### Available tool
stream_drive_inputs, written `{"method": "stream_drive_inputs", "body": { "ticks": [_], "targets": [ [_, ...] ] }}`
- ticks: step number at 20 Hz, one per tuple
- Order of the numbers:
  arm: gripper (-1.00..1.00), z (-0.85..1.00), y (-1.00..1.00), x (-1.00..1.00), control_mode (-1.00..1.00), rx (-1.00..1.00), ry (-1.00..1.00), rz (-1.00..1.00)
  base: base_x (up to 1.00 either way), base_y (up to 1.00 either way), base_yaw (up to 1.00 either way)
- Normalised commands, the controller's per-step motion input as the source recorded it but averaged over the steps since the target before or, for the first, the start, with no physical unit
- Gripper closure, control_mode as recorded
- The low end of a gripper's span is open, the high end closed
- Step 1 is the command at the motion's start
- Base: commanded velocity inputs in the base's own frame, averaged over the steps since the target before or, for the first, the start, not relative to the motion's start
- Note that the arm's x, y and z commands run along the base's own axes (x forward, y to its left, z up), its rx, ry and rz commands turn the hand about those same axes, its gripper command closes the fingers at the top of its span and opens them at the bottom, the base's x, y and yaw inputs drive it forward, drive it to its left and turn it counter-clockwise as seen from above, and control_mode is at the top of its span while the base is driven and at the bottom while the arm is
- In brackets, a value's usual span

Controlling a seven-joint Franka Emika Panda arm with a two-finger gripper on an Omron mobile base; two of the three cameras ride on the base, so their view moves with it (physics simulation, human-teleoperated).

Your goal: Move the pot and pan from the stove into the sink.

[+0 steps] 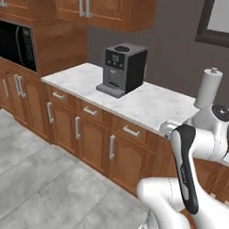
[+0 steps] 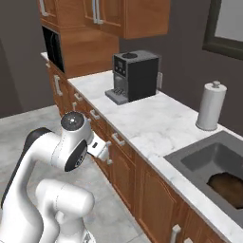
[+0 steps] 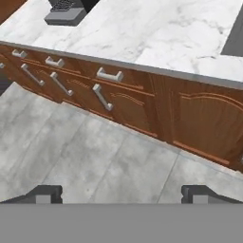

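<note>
Meanwhile, the white arm [image 2: 52, 156] stood folded in front of the wooden cabinets [image 1: 94, 139], its gripper [image 3: 121, 192] released, the two dark fingertips [image 3: 45, 193] spread wide with nothing between them and aimed down at the grey floor [image 3: 71, 152] just short of the cabinet fronts. Open floor stretched out from the cabinet fronts, giving the arm free room on that side. The marble counter [image 2: 142, 118] ran in a long strip along the dark wall, its front edge overhanging the drawers [image 3: 109, 76]. A black coffee machine [image 2: 135, 75] sat near the counter's back edge at the cabinet-tower end, and a paper towel roll [image 2: 211, 105] stood upright near the back edge beside the sink [image 2: 199, 159], with bare marble between the two. The sink, recessed at the far right end of the counter, lay with its long axis along the counter's length. A round dark brown shape, apparently the pan [image 2: 230, 187], rested flat on the basin floor toward its right end; its handle could not be made out, so its heading could not be told. A microwave [image 1: 15, 43] sat in the cabinet tower at the counter's left end
</note>
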Motion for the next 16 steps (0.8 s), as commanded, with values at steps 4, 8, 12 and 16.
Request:
{"method": "stream_drive_inputs", "body": {
  "ticks": [4,8,12,16],
  "targets": [
    [-1.00,0.00,0.00,0.00,1.00,0.00,0.00,0.00,-0.05,-0.05,0.48],
    [-1.00,0.00,0.00,0.00,1.00,0.00,0.00,0.00,-0.04,-0.02,0.49],
    [-1.00,0.00,0.00,0.00,1.00,0.00,0.00,0.00,-0.04,0.00,0.50],
    [-1.00,0.00,0.00,0.00,1.00,0.00,0.00,0.00,-0.01,0.00,0.50]
  ]
}}
